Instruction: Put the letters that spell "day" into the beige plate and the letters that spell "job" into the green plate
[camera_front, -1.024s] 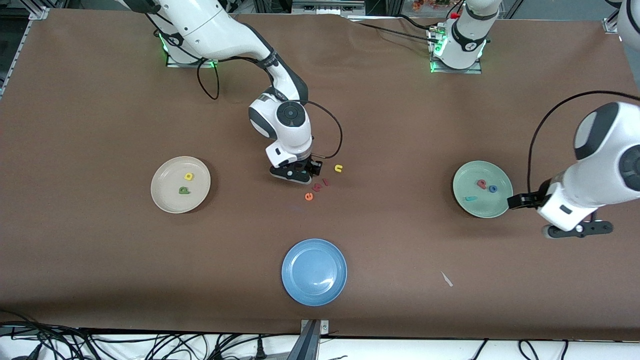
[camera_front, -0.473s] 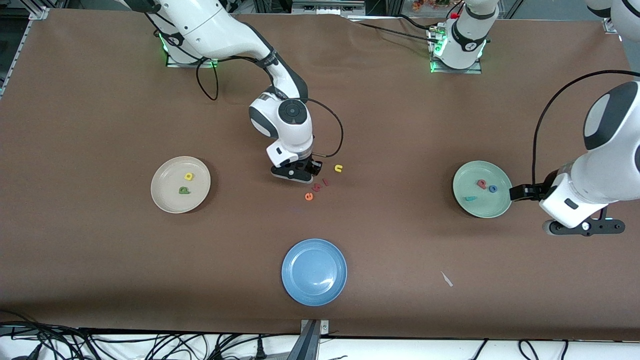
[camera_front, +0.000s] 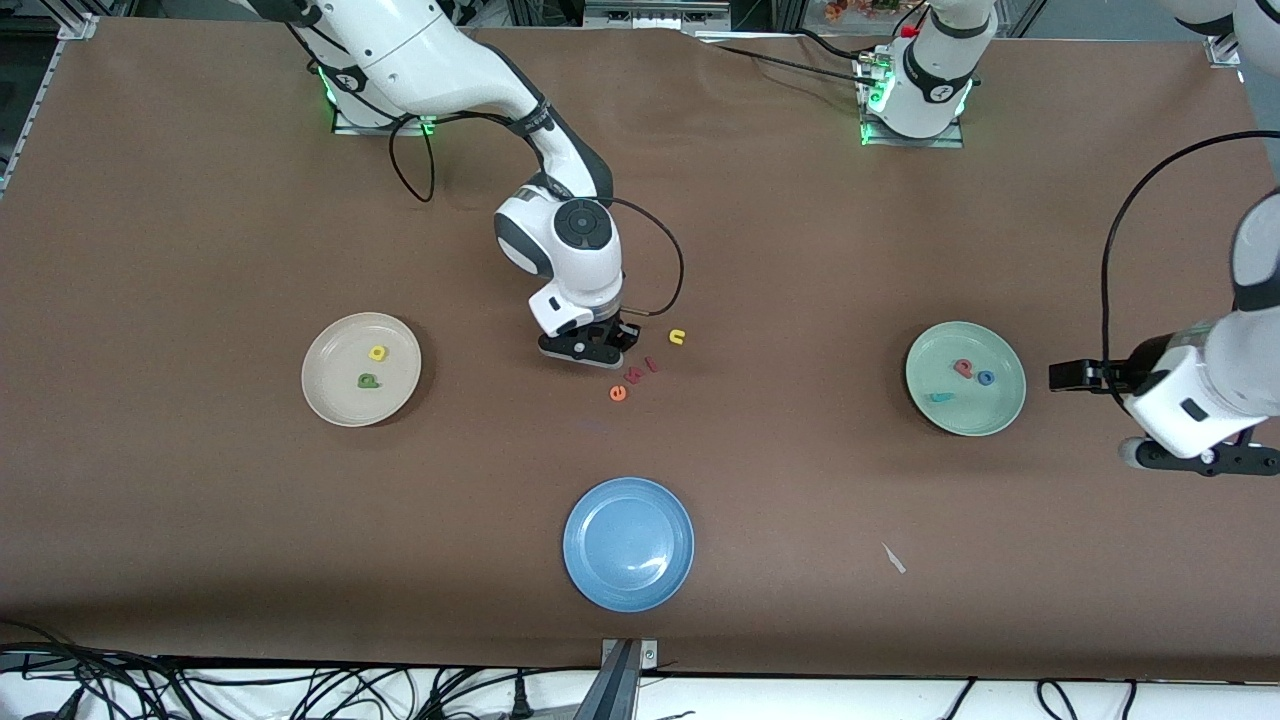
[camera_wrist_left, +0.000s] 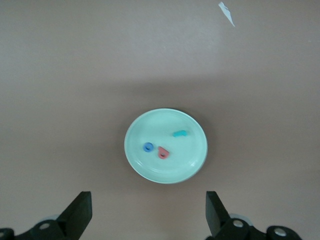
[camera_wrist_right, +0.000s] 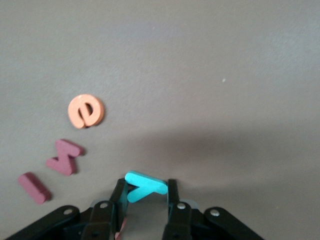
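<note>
The right claw (camera_wrist_right: 146, 200) sits low over the counter (camera_front: 200, 230) mid-span, pinched on the teal "y" (camera_wrist_right: 144, 185), which seems barely off the surface. The beige plate (camera_front: 325, 395), holding "d" (camera_front: 378, 352) and "a" (camera_front: 368, 381), lies toward the right arm's end. The left claw (camera_wrist_left: 147, 220) waits, spread wide, beside the green plate (camera_front: 1000, 415).

Yellow d (camera_front: 377, 352), dark green a (camera_front: 368, 381) flat in beige plate (camera_front: 330, 395). Teal y (camera_wrist_right: 144, 186) pinched between right gripper (camera_wrist_right: 145, 197) fingers. Teal j (camera_wrist_left: 180, 133), blue o (camera_wrist_left: 148, 147), salmon b (camera_wrist_left: 163, 153) in green plate (camera_wrist_left: 192, 165).
</note>
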